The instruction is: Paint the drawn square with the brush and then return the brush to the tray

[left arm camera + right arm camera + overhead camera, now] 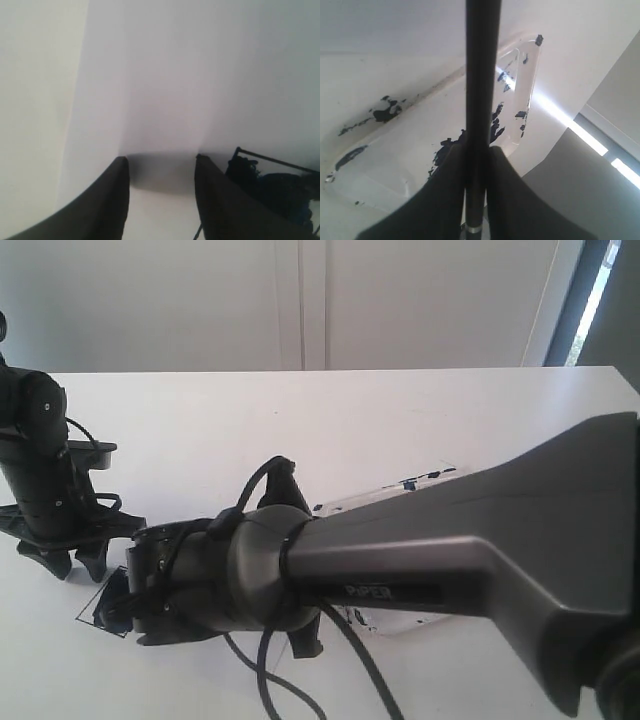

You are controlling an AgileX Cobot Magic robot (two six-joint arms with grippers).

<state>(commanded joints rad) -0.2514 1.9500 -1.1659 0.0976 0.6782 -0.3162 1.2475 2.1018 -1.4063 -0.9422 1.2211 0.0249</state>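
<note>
Exterior view: arm (480,540) marked "PiPER" | right jaws pinch brush (482,75) | left jaws spread

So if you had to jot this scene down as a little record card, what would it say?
right gripper: shut on the brush, handle clamped between its fingers
left gripper: open, holding nothing, over the white paper beside the drawn square
drawn square: thin black outline, much of the visible inside smeared dark blue-black
tray: glossy clear-white, dark paint smears, brush not in it
brush tip: hidden in every view
task status: square at least partly painted; brush not yet back in the tray
</note>
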